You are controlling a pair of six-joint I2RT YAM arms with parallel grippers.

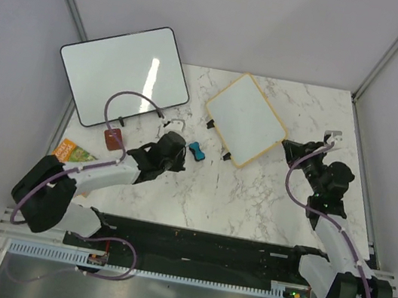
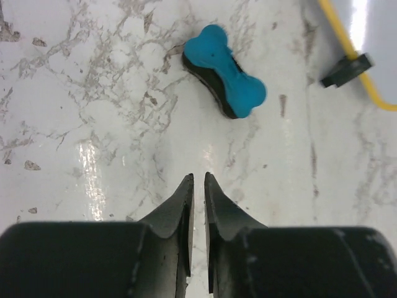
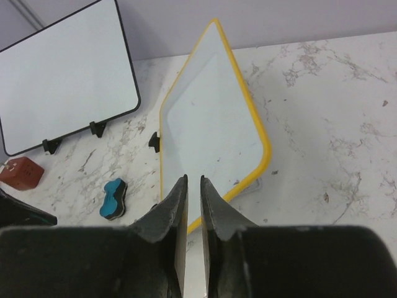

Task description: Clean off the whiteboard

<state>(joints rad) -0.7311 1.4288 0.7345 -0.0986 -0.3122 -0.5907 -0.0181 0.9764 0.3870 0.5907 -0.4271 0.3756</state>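
The small whiteboard [image 1: 246, 119] with a tan-yellow frame and black feet lies at the back middle of the marble table. It also shows in the right wrist view [image 3: 211, 118], its surface white with only tiny specks. Its yellow edge [image 2: 347, 53] and one black foot show in the left wrist view. A blue bone-shaped eraser [image 1: 196, 151] lies left of the board, also seen in the left wrist view [image 2: 224, 70] and the right wrist view [image 3: 113, 198]. My left gripper [image 1: 182, 149] [image 2: 198, 177] is shut and empty just short of the eraser. My right gripper [image 1: 291, 148] [image 3: 193, 178] is shut and empty at the board's right corner.
A larger black-framed whiteboard [image 1: 124, 71] [image 3: 62, 74] stands propped at the back left. A red-brown block [image 1: 113, 138] [image 3: 20, 172] sits in front of it. An orange and green packet [image 1: 72, 151] lies at the left edge. Grey walls enclose the table.
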